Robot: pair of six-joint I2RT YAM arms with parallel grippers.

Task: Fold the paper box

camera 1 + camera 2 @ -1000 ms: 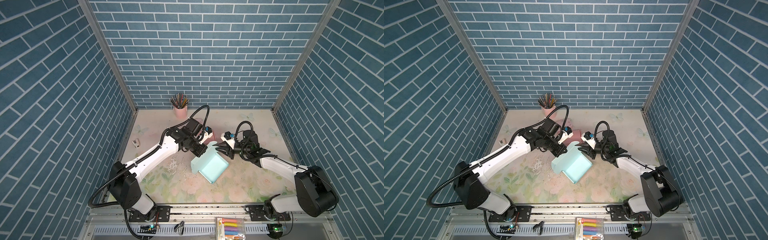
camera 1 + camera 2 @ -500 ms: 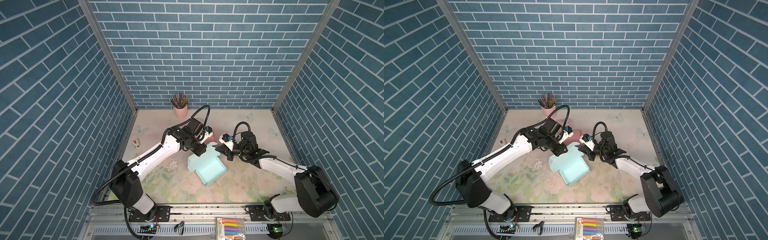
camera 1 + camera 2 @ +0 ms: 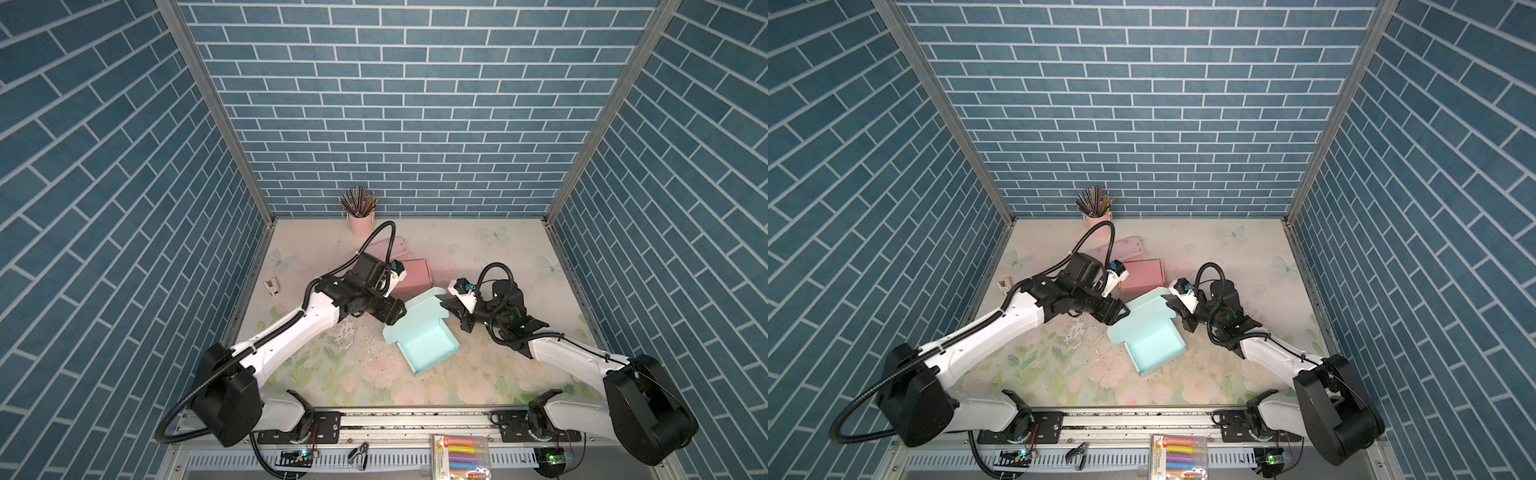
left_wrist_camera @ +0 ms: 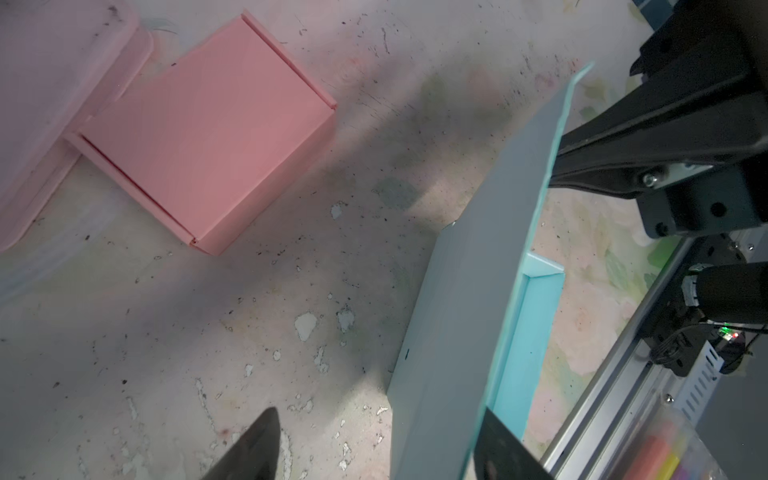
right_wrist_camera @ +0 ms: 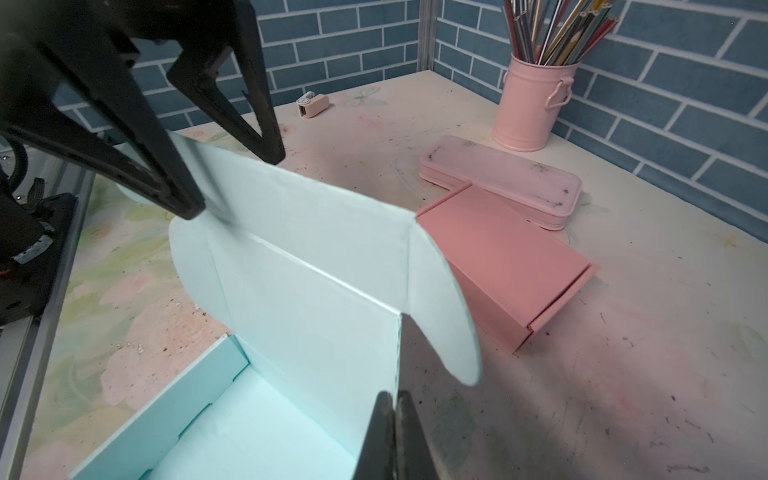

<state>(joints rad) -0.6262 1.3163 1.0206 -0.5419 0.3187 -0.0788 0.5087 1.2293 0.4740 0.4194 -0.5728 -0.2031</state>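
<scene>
- One floral table (image 3: pixel 478 249) carried it all, hemmed in by blue brick walls (image 3: pixel 415 124).
- The left arm (image 3: pixel 291 332) stretched in from the left. And look at the left gripper (image 5: pixel 231 187): jaws spread wide, straddling the raised lid's top edge without clamping it.
- The right arm (image 3: pixel 573 357) extended from the right, and the right gripper (image 5: pixel 392 419) was pinched tight on the lid's side edge, beside the rounded side flap (image 5: pixel 449 299).
- The teal paper box (image 3: pixel 428 345) sat mid-table between the two grippers. Its tray was flat and open, and its lid (image 5: pixel 316 257) stood up at the far side.
- A closed pink box (image 3: pixel 413 276) lay just behind it, touching a pink pencil case (image 5: pixel 498 183).
- A pink cup (image 3: pixel 360 224) of pencils stood at the back wall.
- A small white gadget (image 3: pixel 271 286) lay near the left wall.
</scene>
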